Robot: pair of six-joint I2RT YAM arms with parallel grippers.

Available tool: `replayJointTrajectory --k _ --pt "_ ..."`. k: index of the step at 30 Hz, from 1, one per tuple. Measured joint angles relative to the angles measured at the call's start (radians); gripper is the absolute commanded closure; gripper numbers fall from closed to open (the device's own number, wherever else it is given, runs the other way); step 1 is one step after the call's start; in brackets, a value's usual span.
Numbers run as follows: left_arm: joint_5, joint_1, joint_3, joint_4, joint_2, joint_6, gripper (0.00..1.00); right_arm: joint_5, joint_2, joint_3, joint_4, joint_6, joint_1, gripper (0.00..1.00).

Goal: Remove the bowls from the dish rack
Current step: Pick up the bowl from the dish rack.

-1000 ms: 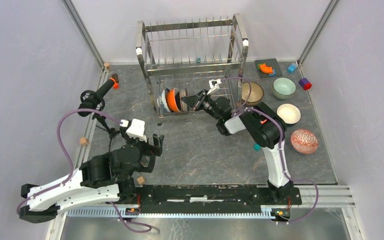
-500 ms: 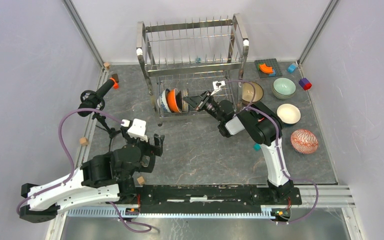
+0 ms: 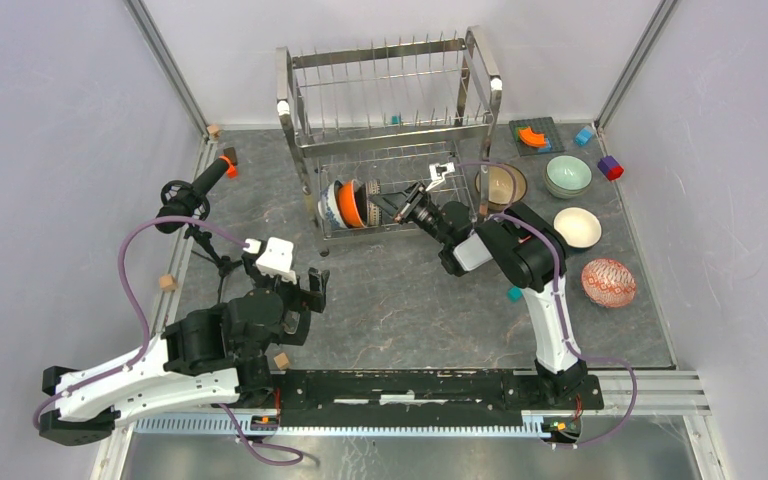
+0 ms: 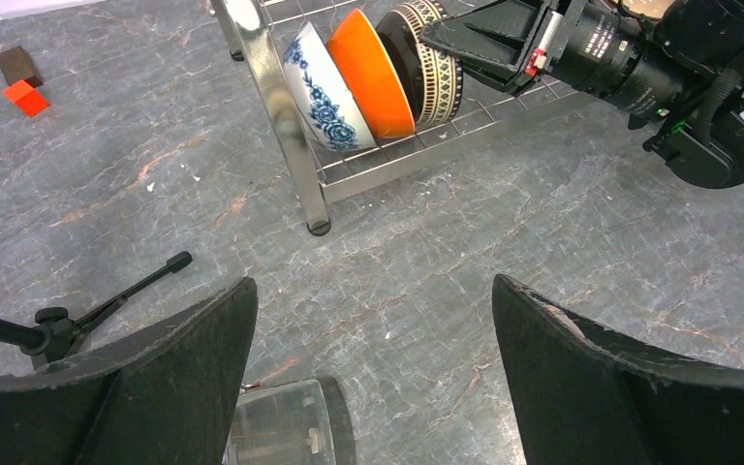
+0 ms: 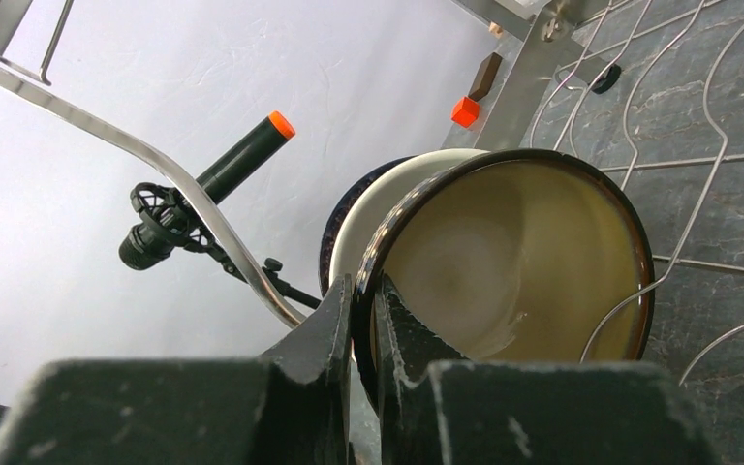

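The right gripper (image 3: 388,205) has edged rightward in the rack's (image 3: 390,55) lower tier. Its wrist view shows it pinching the banded bowl's (image 5: 513,262) rim. The left wrist view shows that bowl's striped outside against the orange bowl (image 4: 373,73) and blue bowl (image 4: 315,92), with the left gripper (image 4: 370,291) spread wide.

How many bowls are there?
7. Three stand in the dish rack: blue-and-white bowl, orange bowl, dark banded bowl. Four sit on the table right of it: brown bowl, green bowl, white bowl, red-patterned bowl.

Left claw (image 4: 373,291) wide apart, right claw (image 5: 365,295) tight.
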Motion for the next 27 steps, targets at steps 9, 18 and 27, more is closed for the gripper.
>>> replayJointTrajectory --k 9,18,27 --pt "0.0 0.0 0.0 0.0 0.0 0.0 0.04 0.011 -0.023 -0.038 0.003 0.055 -0.004 1.0" --pt "-0.007 0.0 0.0 0.0 0.002 0.0 0.05 0.024 -0.054 -0.097 0.009 0.09 -0.024 1.0" --pt "-0.113 0.011 -0.013 0.06 0.125 -0.004 0.1 0.021 -0.063 -0.114 0.014 0.092 -0.028 1.0"
